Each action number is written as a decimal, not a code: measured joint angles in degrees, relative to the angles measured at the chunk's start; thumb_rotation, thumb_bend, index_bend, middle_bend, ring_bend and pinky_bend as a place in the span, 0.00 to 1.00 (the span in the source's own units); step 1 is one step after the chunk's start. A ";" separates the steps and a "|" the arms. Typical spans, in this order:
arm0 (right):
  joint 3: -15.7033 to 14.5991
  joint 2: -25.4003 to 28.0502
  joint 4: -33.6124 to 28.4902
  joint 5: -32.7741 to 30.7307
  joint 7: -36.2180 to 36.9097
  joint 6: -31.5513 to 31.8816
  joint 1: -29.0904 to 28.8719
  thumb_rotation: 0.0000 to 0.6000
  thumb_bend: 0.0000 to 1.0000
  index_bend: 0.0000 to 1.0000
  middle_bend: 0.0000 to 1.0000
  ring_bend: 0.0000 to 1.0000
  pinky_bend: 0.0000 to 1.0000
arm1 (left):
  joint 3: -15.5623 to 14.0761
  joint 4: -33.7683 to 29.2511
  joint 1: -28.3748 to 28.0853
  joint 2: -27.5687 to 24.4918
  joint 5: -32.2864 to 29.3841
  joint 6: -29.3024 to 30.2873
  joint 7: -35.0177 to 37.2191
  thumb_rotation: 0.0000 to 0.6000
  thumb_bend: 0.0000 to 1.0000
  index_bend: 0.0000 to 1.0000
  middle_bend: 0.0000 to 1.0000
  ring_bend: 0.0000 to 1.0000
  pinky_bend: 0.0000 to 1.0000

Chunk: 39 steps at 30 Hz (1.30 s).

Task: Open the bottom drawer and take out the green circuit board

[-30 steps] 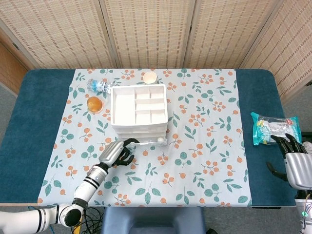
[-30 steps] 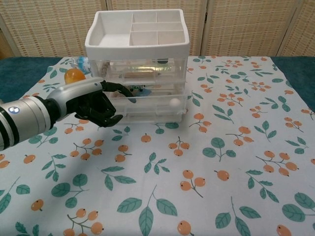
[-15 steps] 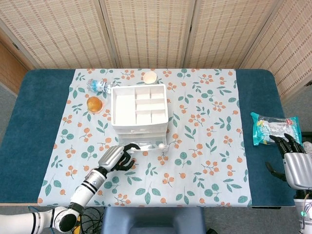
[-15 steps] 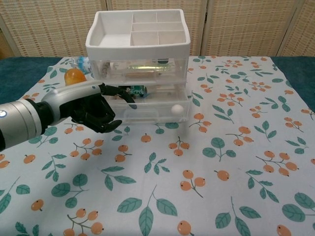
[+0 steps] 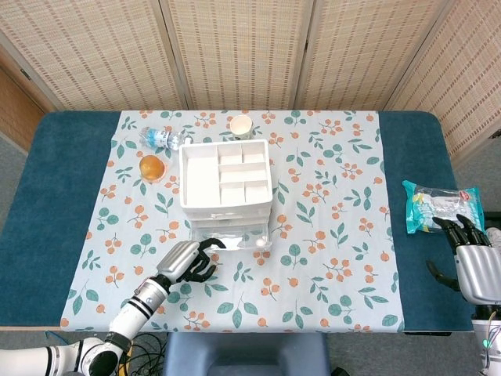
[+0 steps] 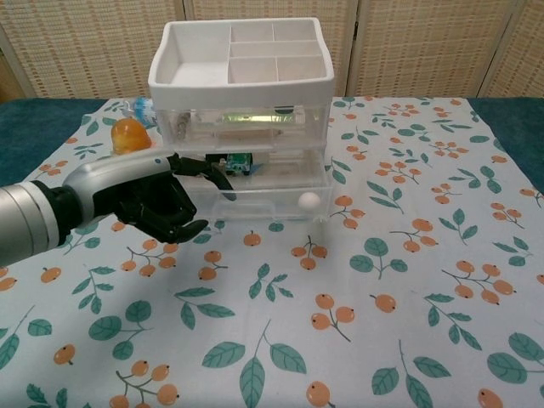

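Drawer, bottom one [image 6: 255,189], now sits further out than 1 s ago, dragged fwd by left hand [image 6: 157,197], fingers [image 6: 204,170] hooked over its left front edge. Green circuit board [image 6: 237,161] shows inside, back-left, so reach-in looks next. Right hand [image 5: 475,262] idle w/ fingers spread, holding nothing, by snack bag [image 5: 438,205]. Count: 1 drawer unit [image 5: 225,182], 1 bottle [image 5: 160,139], 1 cup [image 5: 241,124], 1 orange [image 5: 152,167], all on surface [image 5: 47,196].

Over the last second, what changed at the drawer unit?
The left hand, a finger hooked on the bottom drawer, pulled back toward the robot; the drawer slid further out, showing more of the green circuit board. The right hand and snack bag stayed put.
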<state>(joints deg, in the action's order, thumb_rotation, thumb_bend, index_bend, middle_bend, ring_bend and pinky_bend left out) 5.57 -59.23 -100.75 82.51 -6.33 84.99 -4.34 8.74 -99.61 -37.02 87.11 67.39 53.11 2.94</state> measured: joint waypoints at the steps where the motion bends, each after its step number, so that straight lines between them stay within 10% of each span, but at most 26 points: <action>1: 0.01 0.01 -0.01 0.00 -0.01 0.01 0.00 1.00 0.29 0.14 0.22 0.13 0.21 | -0.04 -0.04 0.05 0.02 -0.03 0.14 -0.04 1.00 0.45 0.31 0.91 0.98 1.00; 39: 0.01 0.58 -0.48 -0.05 -0.19 0.39 0.29 1.00 0.29 0.14 0.22 0.13 0.21 | -2.58 -2.93 1.63 1.89 0.83 3.69 -4.92 1.00 0.45 0.33 0.91 0.98 1.00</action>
<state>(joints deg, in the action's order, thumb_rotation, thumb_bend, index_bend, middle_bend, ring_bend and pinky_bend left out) 5.58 -58.64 -101.23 82.46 -6.53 85.38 -4.05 6.16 -102.54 -35.39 88.99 68.22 56.80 -1.98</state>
